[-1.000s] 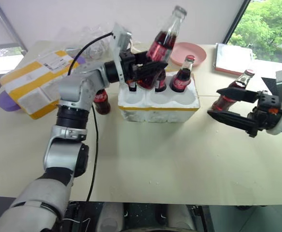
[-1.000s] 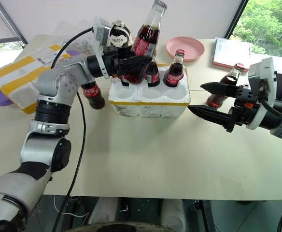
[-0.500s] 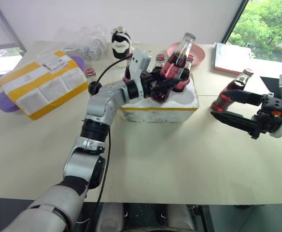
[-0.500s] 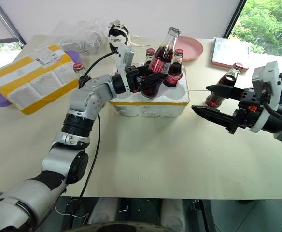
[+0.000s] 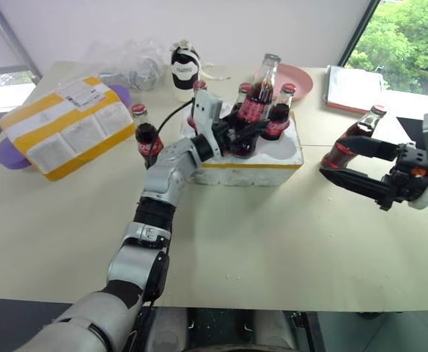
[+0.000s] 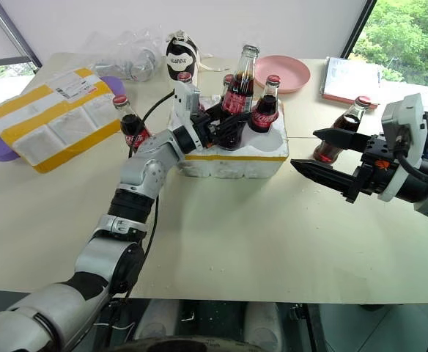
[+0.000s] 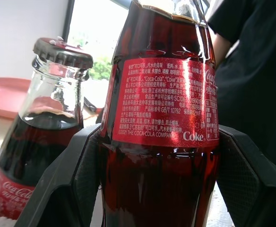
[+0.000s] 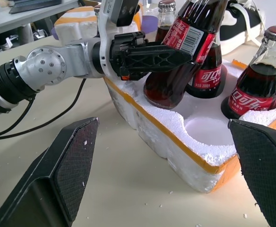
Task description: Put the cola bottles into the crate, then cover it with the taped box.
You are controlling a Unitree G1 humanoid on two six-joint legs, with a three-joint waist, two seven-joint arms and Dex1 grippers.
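Crate (image 5: 247, 158) mid tabletop (image 5: 221, 242), several cola bottles (image 5: 278, 121) in its wells. Taped box (image 5: 66, 126) far left. One bottle (image 5: 145, 135) on tabletop between box and crate, another (image 5: 355, 139) right of crate. Plate (image 5: 294, 77) behind crate.

The held cola bottle (image 7: 164, 118) is showing its red label (image 7: 164, 101) with "Coke" in white at the lower corner, "©2021 THE COCA-COLA COMPANY" along the bottom edge, and "Coca-Cola" within fine Chinese print too small to read. Beside it, a second bottle (image 7: 38, 137) is carrying white "Coca-Cola" script on its red band.
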